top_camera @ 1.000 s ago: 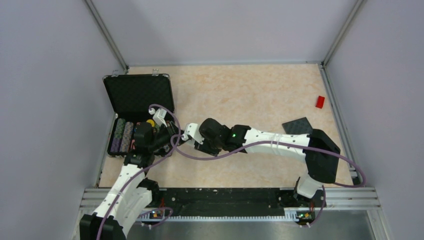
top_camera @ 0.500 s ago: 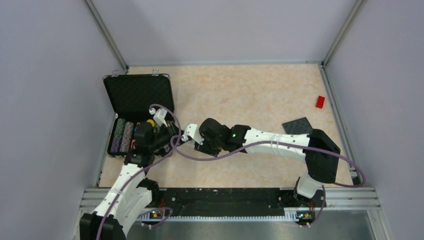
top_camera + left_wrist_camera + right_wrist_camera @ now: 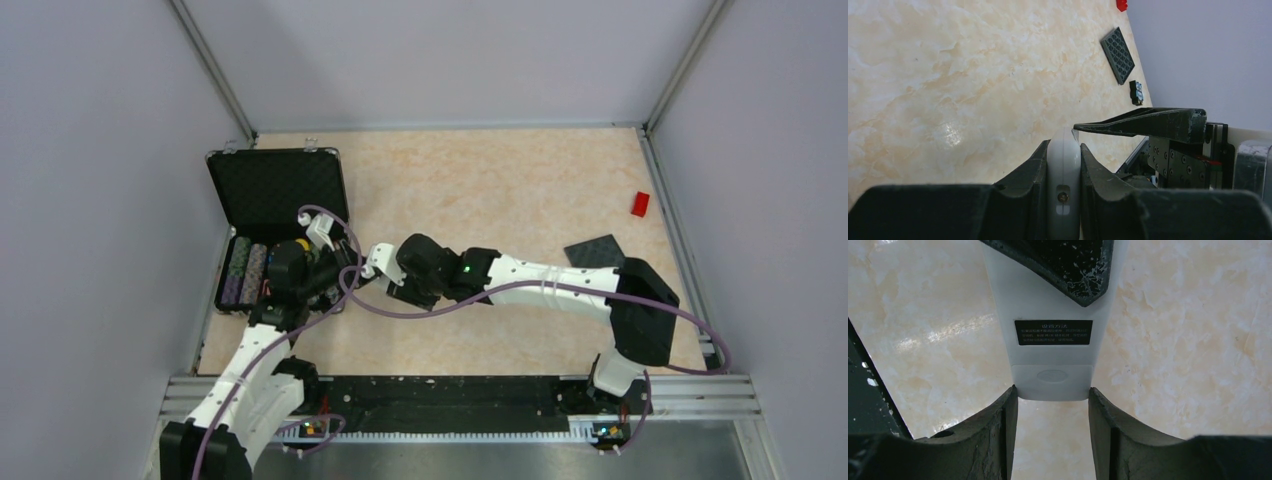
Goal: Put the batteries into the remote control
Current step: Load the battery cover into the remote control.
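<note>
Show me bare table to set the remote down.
Widest free patch: the table middle and far side, between the open case and the red block. Also the near strip below the right forearm. Crowded: beside the case, where the left gripper and right gripper hold the remote.

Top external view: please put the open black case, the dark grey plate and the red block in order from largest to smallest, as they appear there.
1. open black case, by far the largest
2. dark grey plate
3. red block, clearly the smallest
</note>
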{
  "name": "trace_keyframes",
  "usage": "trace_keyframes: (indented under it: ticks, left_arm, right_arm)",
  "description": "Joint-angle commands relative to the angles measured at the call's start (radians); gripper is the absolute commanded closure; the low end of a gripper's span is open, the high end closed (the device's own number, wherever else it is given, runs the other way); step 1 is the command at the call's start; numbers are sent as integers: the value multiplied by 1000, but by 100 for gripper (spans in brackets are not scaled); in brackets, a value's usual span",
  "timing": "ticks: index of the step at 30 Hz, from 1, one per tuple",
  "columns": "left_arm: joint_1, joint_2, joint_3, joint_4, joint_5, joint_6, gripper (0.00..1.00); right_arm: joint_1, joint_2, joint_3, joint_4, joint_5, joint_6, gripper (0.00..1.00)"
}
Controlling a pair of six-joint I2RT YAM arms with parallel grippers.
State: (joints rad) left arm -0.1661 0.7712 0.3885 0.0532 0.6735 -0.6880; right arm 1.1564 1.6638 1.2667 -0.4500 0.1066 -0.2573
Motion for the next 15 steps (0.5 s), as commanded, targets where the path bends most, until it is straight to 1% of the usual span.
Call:
trace_keyframes:
  ticks: [1,5,12,15]
  left_arm:
    - [-9,9,47,100,96,-50,100]
    - [-9,14,47,123,116,-76,100]
    - [-7,22,51,179,138,-197,100]
    - [-7,27,60,181,140,-223,100]
  right_arm:
    - [13,13,78,102,-24,19,64]
    - [13,26,98,103,-16,30,63]
    - [-8,32,125,72,-21,54,61]
    - [-18,30,134,49,-34,59,60]
